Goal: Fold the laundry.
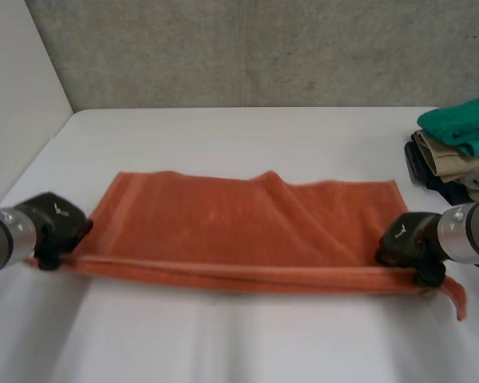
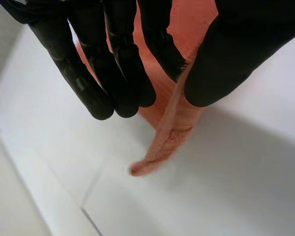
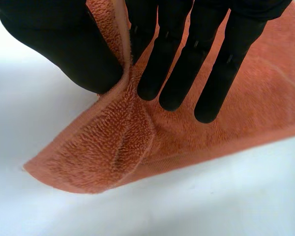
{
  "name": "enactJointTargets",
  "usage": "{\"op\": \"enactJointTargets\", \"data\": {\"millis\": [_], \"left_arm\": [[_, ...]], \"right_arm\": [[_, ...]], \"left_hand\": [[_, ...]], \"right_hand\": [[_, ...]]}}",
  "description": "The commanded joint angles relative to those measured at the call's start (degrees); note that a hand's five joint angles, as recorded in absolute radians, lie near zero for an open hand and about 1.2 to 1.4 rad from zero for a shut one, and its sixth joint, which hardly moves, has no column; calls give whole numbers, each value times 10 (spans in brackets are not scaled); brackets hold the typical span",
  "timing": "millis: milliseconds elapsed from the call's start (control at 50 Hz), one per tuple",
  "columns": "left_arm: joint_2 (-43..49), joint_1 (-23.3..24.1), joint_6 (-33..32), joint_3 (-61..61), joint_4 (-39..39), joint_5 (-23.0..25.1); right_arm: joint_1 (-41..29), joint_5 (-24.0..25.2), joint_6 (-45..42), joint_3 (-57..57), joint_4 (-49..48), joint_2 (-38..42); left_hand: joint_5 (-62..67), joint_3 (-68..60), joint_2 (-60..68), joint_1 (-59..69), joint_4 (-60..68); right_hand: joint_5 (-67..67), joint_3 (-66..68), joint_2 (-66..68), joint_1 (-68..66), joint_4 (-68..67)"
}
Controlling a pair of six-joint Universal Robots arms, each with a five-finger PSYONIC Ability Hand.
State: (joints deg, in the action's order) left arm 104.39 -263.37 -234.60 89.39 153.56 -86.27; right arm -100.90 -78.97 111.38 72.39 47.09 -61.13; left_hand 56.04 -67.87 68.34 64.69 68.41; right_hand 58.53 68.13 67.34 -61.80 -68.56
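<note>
In the head view we saw the orange towel (image 1: 239, 231) spread on the white table (image 1: 223, 136). Its near edge was raised between the left hand (image 1: 56, 227) at one corner and the right hand (image 1: 411, 243) at the other. In the left wrist view, thumb and fingers pinched that corner. In the right wrist view, thumb and fingers clamped the towel's edge beside its corner.

no readable txt, labels, nos. anywhere

Left robot hand (image 2: 113, 59) pinches orange towel (image 2: 169, 132) corner between thumb, fingers above white table (image 2: 226, 187).
</note>
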Motion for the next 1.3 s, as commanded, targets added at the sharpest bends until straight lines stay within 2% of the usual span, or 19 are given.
{"op": "enactJointTargets", "data": {"millis": [20,140,160,200,220,280,300,380,400,440,540,600,740,880,1000,1060,1140,1300], "left_arm": [[88,26,-2,-69,47,-9],[154,51,24,-234,84,-34],[162,55,35,-291,96,-36],[160,58,55,-349,116,-36],[154,59,85,-396,145,-33],[146,58,133,-452,200,-36],[143,56,162,-478,239,-38],[131,49,215,-516,305,-57],[130,49,220,-519,306,-61],[130,49,223,-523,302,-63],[128,47,225,-495,280,-51],[128,45,223,-469,280,-42],[136,29,223,-353,280,-36],[182,27,223,-226,288,-26],[188,24,223,-171,314,-16],[180,28,223,-157,314,-13],[164,31,222,-147,313,-6],[144,27,220,-122,313,5]], "right_arm": [[-19,-28,11,-65,-49,60],[-39,-62,72,-195,-168,95],[-42,-71,106,-239,-229,98],[-42,-78,141,-279,-289,97],[-40,-83,179,-304,-362,93],[-37,-85,232,-313,-478,78],[-34,-81,267,-308,-558,62],[-27,-69,324,-283,-718,40],[-27,-64,327,-278,-733,39],[-25,-51,327,-276,-736,40],[-33,-4,328,-280,-671,58],[-34,3,330,-282,-644,69],[-35,25,339,-257,-539,108],[-36,61,336,-205,-436,174],[-26,47,335,-190,-408,219],[-23,24,338,-189,-404,218],[-19,-3,353,-177,-400,204],[-17,0,350,-159,-397,201]], "left_hand": [[140,-121,117,153,116],[140,-121,117,153,116],[140,-121,117,153,116],[140,-121,117,153,116],[140,-121,117,153,116],[140,-121,117,153,116],[140,-121,117,153,116],[140,-121,117,153,116],[140,-121,117,153,116],[140,-121,117,153,116],[140,-121,117,153,116],[140,-121,117,153,116],[140,-121,117,153,116],[140,-121,117,153,116],[140,-121,117,153,116],[140,-121,117,153,116],[140,-121,117,153,116],[140,-121,117,153,116]], "right_hand": [[115,119,127,-182,-114],[115,119,127,-182,-114],[115,119,127,-182,-114],[115,119,127,-182,-114],[115,119,127,-182,-114],[115,119,127,-182,-114],[115,119,127,-182,-114],[115,119,127,-182,-114],[115,119,127,-182,-114],[115,119,127,-182,-114],[115,119,127,-182,-114],[115,119,127,-182,-114],[115,119,127,-182,-114],[115,119,127,-182,-114],[115,119,127,-182,-114],[14,18,26,-81,-14],[-45,-41,-33,-22,46],[-96,-92,-84,28,96]]}}
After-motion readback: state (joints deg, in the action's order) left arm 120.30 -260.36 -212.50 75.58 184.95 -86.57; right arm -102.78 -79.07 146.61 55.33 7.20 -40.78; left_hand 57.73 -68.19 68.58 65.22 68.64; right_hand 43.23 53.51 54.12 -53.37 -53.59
